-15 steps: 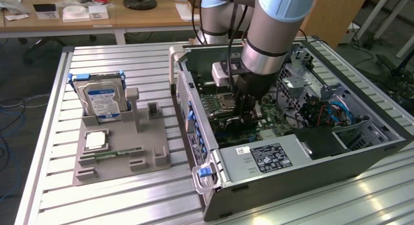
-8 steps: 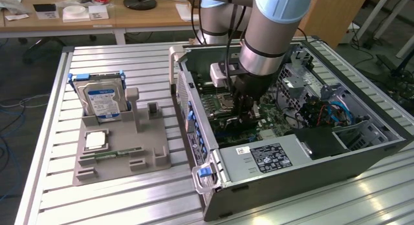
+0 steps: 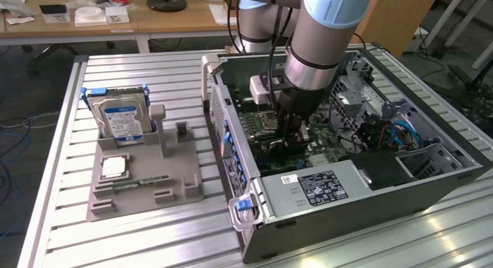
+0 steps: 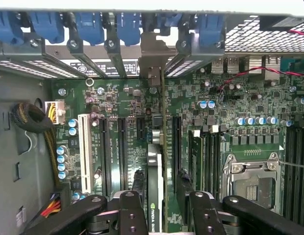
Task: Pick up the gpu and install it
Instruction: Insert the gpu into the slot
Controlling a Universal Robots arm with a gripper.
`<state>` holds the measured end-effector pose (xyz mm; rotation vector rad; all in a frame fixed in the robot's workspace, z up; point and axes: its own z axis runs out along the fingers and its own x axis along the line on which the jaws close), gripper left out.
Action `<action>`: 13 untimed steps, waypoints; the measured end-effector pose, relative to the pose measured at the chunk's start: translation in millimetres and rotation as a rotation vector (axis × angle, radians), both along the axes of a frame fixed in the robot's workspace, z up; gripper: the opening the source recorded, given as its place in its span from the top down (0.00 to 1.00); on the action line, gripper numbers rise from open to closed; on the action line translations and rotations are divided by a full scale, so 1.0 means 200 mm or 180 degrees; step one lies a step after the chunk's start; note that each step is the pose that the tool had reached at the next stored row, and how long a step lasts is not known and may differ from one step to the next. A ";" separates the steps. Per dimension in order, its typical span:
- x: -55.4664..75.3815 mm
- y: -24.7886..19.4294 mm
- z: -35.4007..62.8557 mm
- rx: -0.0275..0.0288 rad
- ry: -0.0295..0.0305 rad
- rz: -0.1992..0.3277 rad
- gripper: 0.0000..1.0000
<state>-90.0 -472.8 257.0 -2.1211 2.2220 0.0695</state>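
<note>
The gpu [image 4: 155,196] stands on edge between my fingertips [image 4: 138,177], a thin card with a silver-and-black top edge. Its metal bracket [image 4: 152,61] lines up with an opening in the case's rear wall. It sits along an expansion slot of the green motherboard [image 4: 127,147]. My gripper [image 4: 159,178] is part open around the gpu, one finger on each side. In the exterior view the gripper [image 3: 294,138] reaches straight down deep into the open computer case [image 3: 347,187], over the motherboard.
A grey parts tray [image 3: 142,190] lies at the exterior view's left, holding an upright hard drive with a blue label [image 3: 123,121], a processor [image 3: 114,167] and a memory stick [image 3: 142,181]. Blue slot clips [image 4: 88,24], cable bundles [image 4: 32,120] and the processor socket [image 4: 252,181] surround the card.
</note>
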 end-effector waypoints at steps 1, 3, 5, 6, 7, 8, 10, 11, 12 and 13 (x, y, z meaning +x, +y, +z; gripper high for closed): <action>0.00 0.000 -0.003 0.0000 0.0000 0.0000 0.60; -0.01 0.000 -0.015 0.0000 0.0000 0.0000 0.60; -0.01 0.000 -0.020 0.0000 0.0000 0.0000 0.60; -0.01 0.000 -0.020 0.0000 0.0000 0.0000 0.60; -0.01 0.000 -0.020 0.0000 0.0000 0.0000 0.60; -0.01 0.000 -0.020 0.0000 0.0000 0.0000 0.60; -0.01 0.000 -0.021 0.0000 0.0000 0.0000 0.60; -0.01 0.000 -0.020 0.0000 0.0000 0.0000 0.60; -0.01 0.000 -0.021 0.0000 0.0000 0.0000 0.60; -0.01 0.000 -0.020 0.0000 0.0000 0.0000 0.60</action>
